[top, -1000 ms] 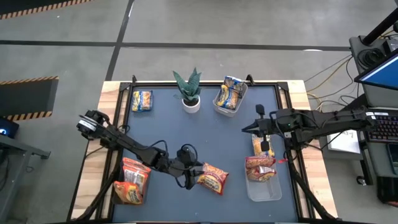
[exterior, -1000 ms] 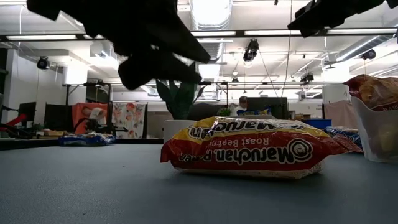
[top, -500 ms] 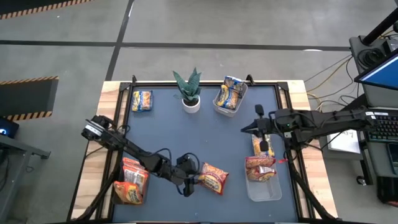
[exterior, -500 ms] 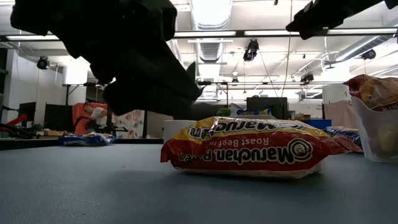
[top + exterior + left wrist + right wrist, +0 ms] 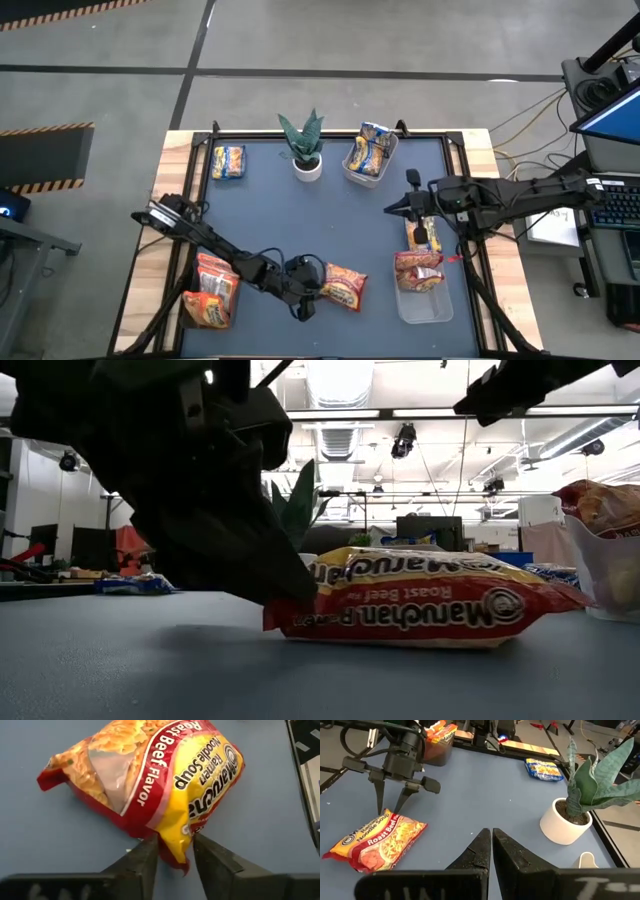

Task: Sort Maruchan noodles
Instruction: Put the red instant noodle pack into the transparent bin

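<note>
A red-and-yellow Maruchan roast-beef noodle packet (image 5: 345,286) lies flat on the dark mat near the table's front edge. It also shows in the low view (image 5: 420,610) and in the left wrist view (image 5: 150,775). My left gripper (image 5: 308,290) is down at the packet's left end and is closing on it. My right gripper (image 5: 410,205) hangs shut and empty above the mat's right half, and its fingers (image 5: 490,847) show in its wrist view. Other noodle packets sit in three clear bins, and one lies loose at the far left (image 5: 228,160). My left gripper is closing on the packet's narrow left end, at its yellow corner and red seal (image 5: 174,832), with its two fingers (image 5: 147,862). The fingers slant down from the table's left and sit only on that end. The packet lies flat on the mat (image 5: 420,640).
A bin of orange-red packets (image 5: 212,292) stands at the near left. A bin of yellow-and-blue packets (image 5: 368,155) stands at the far right. A third bin (image 5: 425,295) is at the near right, with a packet (image 5: 420,235) beside it. A potted plant (image 5: 305,148) stands at the far middle.
My left gripper has come down and moved toward the near edge, onto the packet's left end. In the low view the packet has shifted a little to the right and lies flatter. My right arm has kept still.
</note>
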Robot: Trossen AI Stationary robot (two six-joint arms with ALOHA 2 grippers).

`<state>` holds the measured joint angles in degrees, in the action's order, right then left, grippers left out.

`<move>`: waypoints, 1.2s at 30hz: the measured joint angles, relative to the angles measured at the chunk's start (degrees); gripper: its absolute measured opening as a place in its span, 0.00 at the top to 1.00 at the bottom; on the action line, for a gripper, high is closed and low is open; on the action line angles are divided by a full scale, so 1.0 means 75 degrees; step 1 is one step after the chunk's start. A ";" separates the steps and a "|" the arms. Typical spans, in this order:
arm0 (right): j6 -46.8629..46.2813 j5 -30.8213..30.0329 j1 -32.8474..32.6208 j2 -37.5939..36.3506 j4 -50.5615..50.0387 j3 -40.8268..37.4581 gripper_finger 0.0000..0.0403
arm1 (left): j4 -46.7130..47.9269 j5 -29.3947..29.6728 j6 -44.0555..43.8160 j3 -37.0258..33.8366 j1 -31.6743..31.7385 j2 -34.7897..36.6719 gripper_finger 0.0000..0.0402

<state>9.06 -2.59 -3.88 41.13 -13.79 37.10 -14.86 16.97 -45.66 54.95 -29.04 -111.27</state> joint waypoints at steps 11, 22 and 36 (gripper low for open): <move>-0.0075 -0.0002 0.0003 0.0657 0.0756 0.0000 0.98 | 0.0143 0.0432 0.0991 0.0010 0.0004 -0.0004 0.99; -0.1372 0.0225 -0.0030 0.2140 0.1845 0.0005 0.98 | 0.3741 0.1407 0.2256 0.0018 0.0297 0.1165 1.00; -0.3323 0.0410 -0.0377 0.3472 0.1589 0.0799 0.98 | 0.5237 0.1626 0.2426 0.0049 0.0437 0.1501 0.87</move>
<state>-15.87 0.48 -6.71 67.17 -1.88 43.10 24.42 29.17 -27.46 55.32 -25.76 -100.01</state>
